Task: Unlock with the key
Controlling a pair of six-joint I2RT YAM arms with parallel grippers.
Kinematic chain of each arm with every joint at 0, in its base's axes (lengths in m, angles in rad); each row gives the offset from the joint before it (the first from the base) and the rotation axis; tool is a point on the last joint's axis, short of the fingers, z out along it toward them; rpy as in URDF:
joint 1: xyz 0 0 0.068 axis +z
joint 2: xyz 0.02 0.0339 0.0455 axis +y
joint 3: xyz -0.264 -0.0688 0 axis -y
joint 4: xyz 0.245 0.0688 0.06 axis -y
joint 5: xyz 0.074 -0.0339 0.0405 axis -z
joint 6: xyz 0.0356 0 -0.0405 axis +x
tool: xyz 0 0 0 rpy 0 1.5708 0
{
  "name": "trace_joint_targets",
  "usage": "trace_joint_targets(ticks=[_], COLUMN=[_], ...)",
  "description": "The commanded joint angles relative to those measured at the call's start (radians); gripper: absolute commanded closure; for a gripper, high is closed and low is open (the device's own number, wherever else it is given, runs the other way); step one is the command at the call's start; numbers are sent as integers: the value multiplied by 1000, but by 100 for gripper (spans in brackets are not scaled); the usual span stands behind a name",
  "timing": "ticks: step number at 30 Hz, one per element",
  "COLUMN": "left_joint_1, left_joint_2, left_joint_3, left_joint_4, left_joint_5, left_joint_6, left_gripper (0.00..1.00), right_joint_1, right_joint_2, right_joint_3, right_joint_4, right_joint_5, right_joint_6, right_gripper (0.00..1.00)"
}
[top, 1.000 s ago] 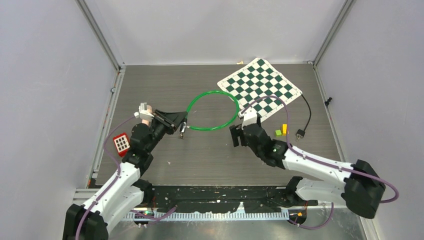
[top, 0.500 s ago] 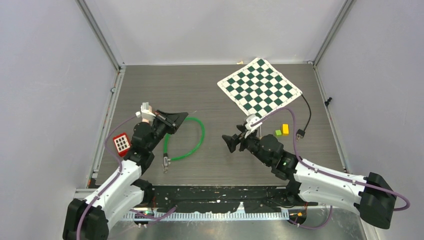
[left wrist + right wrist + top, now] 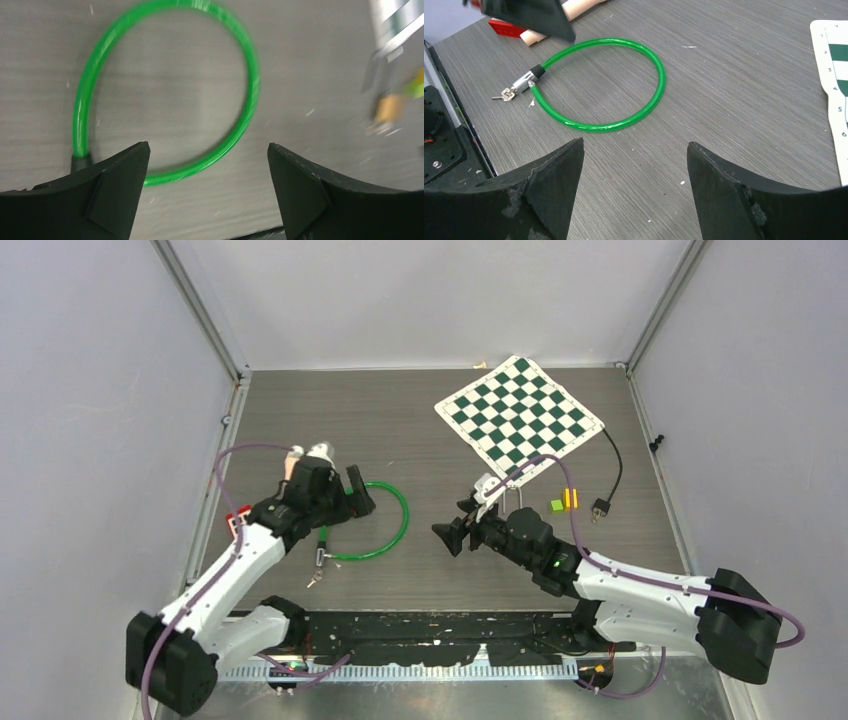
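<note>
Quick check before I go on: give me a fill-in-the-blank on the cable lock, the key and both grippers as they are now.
1. The cable lock has a loop coloured ____.
2. The left gripper and the right gripper both have their jaws ____.
3. The key lies at the lock's metal end, nearer the ____ arm.
4. The checkered mat lies on the ____ arm's side.
Missing words: green; open; left; right.

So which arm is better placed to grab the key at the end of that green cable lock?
Probably the left. Its open left gripper hangs right over the green cable lock, close to the metal lock end where the key sits. The right gripper, also open, is farther from it.
</note>
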Motion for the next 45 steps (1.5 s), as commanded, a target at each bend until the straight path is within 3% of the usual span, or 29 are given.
trace_joint_targets(ticks=[1,12,15,20,26,29,31,33,36,39,41,45], left_joint_1=[-149,-380,-399,-420,-421,-420,-419,-415,-399,-377,-355,-314], left_joint_2=[144,554,642,741,861,910,936,953,937,847,750,589], left_joint_3=[38,211,252,306,489,634,724,796,815,720,608,371], left_joint_4=[-230,-205,-220,-203,-218,-215,-193,-166,-165,-149,-112,-21], left_joint_5=[-36,-61,-78,-60,-3,56,72,68,29,-71,-97,-111], left_joint_6=[182,347,369,374,323,236,164,88,28,-13,-55,-180], left_gripper=[7,9,15,39,92,96,94,80,36,12,8,8], right_joint_1=[5,-4,-11,-17,-22,-23,-24,-25,-24,-24,-25,-23], right_joint_2=[21,-48,-70,-113,-177,-227,-250,-257,-258,-262,-262,-199], right_joint_3=[-7,-63,-78,-101,-118,-133,-134,-125,-110,-105,-108,-97], right_joint_4=[89,88,80,73,50,33,24,3,-41,-57,-57,-40], right_joint_5=[-25,22,36,68,151,190,202,197,177,149,136,75], right_joint_6=[25,24,24,29,42,50,49,46,33,30,29,15], right_gripper=[18,17,16,16,16,16,15,16,16,16,16,16])
